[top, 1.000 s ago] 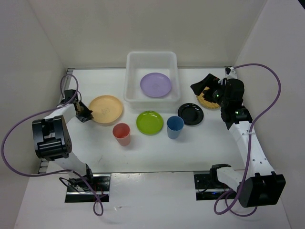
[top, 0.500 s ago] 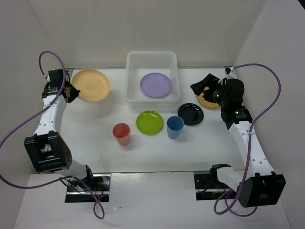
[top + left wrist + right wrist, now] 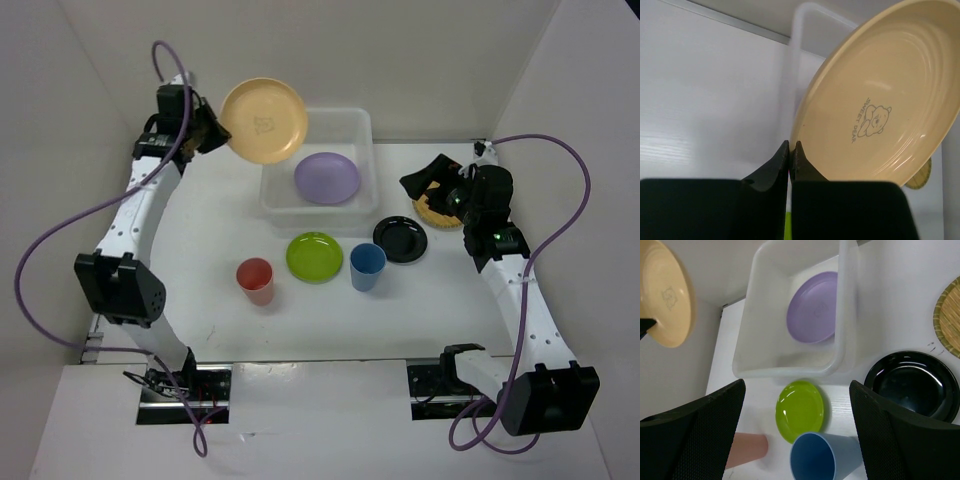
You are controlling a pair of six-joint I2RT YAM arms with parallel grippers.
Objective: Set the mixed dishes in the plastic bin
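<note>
Nearest the arm bases, the red cup [image 3: 255, 278], lime green plate [image 3: 314, 256] and blue cup [image 3: 367, 265] stand in a row at the centre of the frame. The black plate [image 3: 400, 239] lies just right of them, and none of these has shifted. Right of centre, the right gripper [image 3: 425, 178] has not moved either. It hangs over the tan woven disc [image 3: 430, 211] with its jaws spread wide and holding nothing.

Further back, the plastic bin [image 3: 345, 118] holds only the lavender plate [image 3: 327, 178].

The change is at the upper left. A second ago the peach-orange plate [image 3: 264, 121] lay on the table left of the bin. Now the left gripper [image 3: 212, 132] pinches its rim with jaws closed and holds it tilted in the air over the bin's far-left corner. This plate looks nearly ready to be lowered and let go, which would make it the second dish in, with five left out.
</note>
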